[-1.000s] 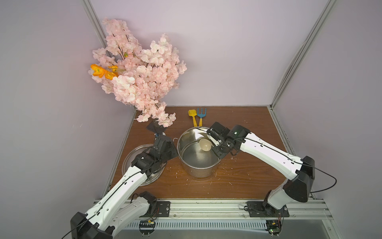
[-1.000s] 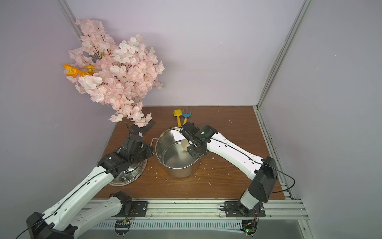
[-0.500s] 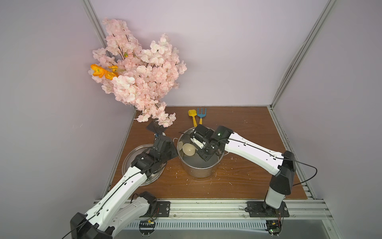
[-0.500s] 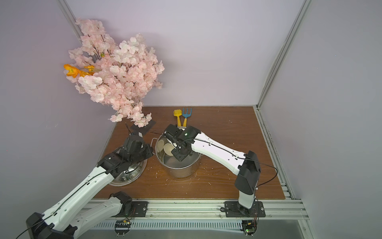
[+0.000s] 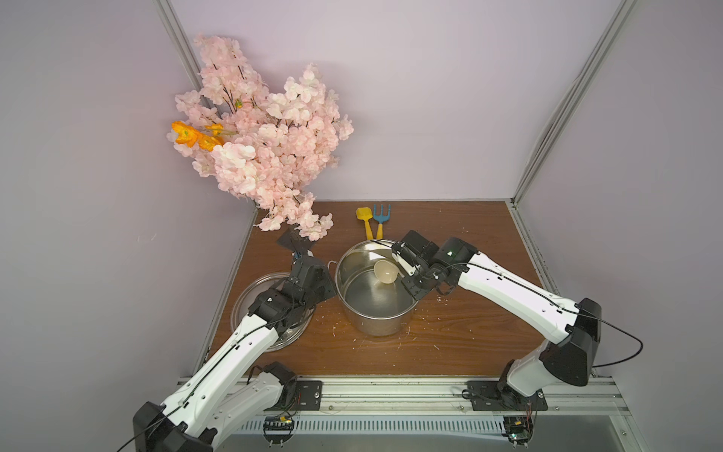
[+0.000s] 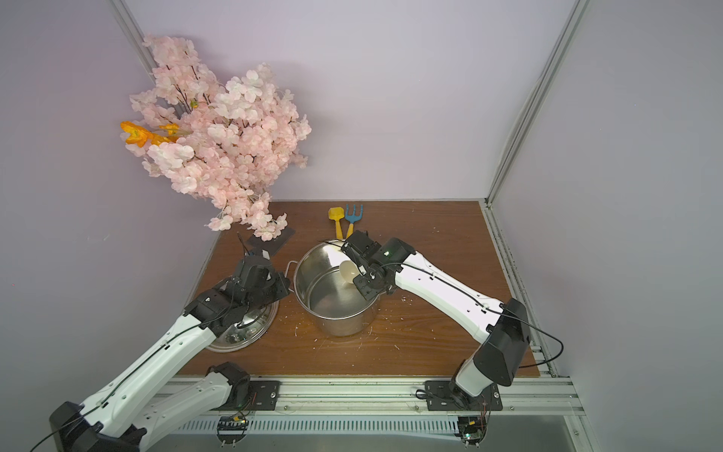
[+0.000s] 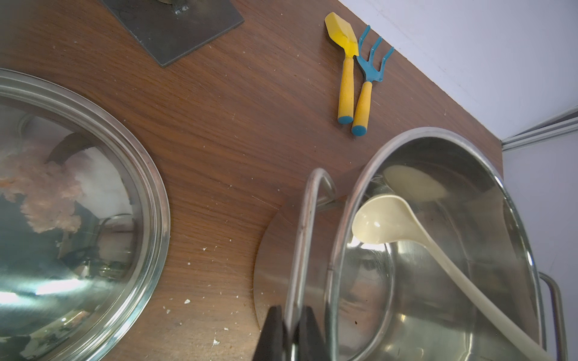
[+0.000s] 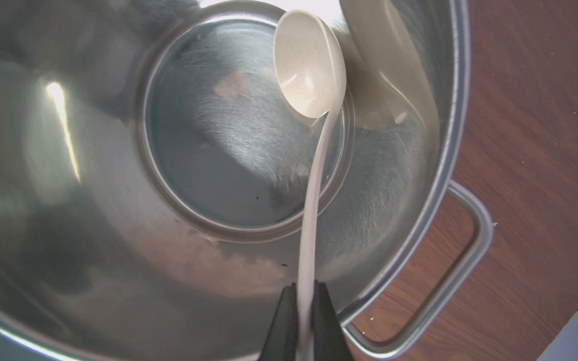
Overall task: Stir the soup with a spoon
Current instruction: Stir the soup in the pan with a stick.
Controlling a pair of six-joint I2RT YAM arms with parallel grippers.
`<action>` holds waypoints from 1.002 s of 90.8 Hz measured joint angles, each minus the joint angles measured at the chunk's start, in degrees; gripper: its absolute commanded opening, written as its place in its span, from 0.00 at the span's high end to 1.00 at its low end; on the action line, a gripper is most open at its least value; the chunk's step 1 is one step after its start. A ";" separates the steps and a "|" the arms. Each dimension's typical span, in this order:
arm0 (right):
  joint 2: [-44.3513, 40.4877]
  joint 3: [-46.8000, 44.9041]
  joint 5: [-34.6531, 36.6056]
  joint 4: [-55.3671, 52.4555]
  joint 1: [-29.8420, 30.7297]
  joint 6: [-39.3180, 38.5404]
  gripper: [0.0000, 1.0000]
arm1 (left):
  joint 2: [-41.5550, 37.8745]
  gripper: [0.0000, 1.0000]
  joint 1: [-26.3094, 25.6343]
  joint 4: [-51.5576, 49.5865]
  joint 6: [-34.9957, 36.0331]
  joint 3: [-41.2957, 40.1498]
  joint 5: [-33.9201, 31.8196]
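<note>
Cream-beige ladle (image 8: 316,168) inside the steel pot (image 5: 375,325), bowl near its wall | right gripper (image 8: 305,312) clenched on the ladle's handle | left gripper (image 7: 291,334) clamped on the pot's loop handle | lid (image 7: 154,200) set aside; stirring seemingly under way, no soup visible.

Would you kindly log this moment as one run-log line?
left fingers: shut on pot handle | right fingers: shut on ladle | ladle bowl: inside pot | soup: none visible
</note>
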 measured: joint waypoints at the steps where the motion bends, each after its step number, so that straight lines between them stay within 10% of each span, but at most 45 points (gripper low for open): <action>1: 0.17 0.24 0.04 -0.02 -0.07 -0.04 1.00 | -0.02 1.00 0.00 0.02 0.00 -0.02 0.00; 43: 8.44 9.60 -3.72 0.72 4.74 -1.18 1.00 | -0.22 1.00 0.00 0.24 -0.07 -0.20 0.02; 91: -4.20 -3.30 -1.88 1.14 -1.07 -0.90 1.00 | -0.22 1.00 0.00 0.24 -0.07 -0.20 0.00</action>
